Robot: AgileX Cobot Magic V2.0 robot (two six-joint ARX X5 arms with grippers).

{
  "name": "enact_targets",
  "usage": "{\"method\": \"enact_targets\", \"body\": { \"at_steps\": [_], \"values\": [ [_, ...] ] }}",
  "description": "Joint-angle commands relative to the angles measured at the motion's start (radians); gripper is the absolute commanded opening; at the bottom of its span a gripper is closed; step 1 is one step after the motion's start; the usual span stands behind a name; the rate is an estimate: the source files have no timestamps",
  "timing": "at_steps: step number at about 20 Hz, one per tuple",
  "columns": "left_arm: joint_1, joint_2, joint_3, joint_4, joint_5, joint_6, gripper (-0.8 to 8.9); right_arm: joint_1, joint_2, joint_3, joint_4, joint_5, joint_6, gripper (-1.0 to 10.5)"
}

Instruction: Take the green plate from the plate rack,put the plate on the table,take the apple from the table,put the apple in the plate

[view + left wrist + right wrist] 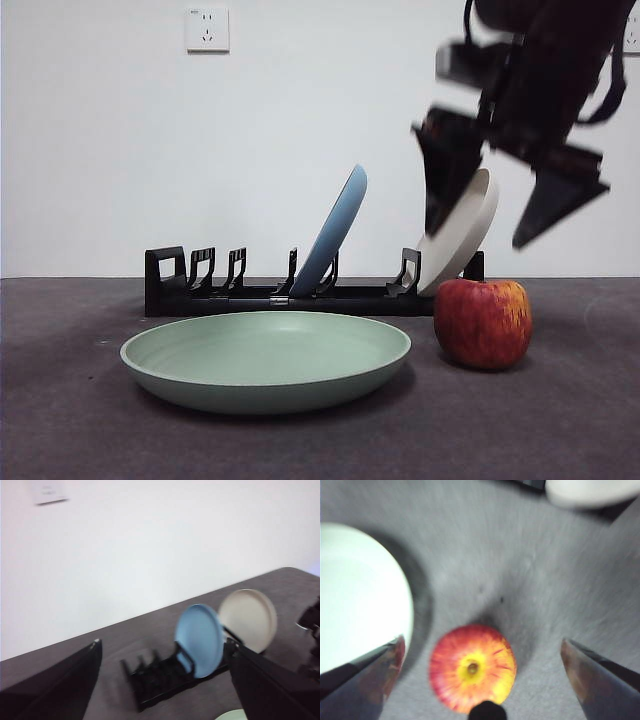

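The low front view faces the wall; the right wrist view looks steeply down, sharing the apple.

The green plate is cut off by the right wrist view's edge. The right pincer hides part of the beige plate.

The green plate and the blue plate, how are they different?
The green plate lies flat on the table; the blue plate stands leaning in the plate rack. The green one is pale sage, the blue one light blue. The green one sits near the apple, the blue one further back. Both are round and empty.
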Motion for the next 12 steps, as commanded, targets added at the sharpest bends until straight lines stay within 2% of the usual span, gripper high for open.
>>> {"method": "enact_targets", "body": {
  "at_steps": [1, 8, 9, 10, 12],
  "values": [
    [0.007, -0.019, -0.006, -0.05, -0.043, -0.008, 4.08, 0.002, 0.08, 0.0, -0.002, 0.003, -0.009, 6.3],
    [0.007, -0.021, -0.006, -0.093, -0.057, -0.015, 4.08, 0.049, 0.216, -0.001, -0.007, -0.005, -0.007, 6.2],
    [0.007, -0.021, -0.006, -0.093, -0.058, -0.015, 4.08, 0.061, 0.224, -0.001, -0.01, -0.005, 0.0, 5.4],
    [0.007, -0.021, -0.006, -0.094, -0.058, -0.015, 4.08, 0.068, 0.224, -0.001, -0.019, -0.004, 0.007, 4.0],
    [0.007, -0.021, -0.006, -0.096, -0.058, -0.014, 4.08, 0.086, 0.224, -0.001, -0.022, -0.003, 0.01, 0.0]
  ]
}}
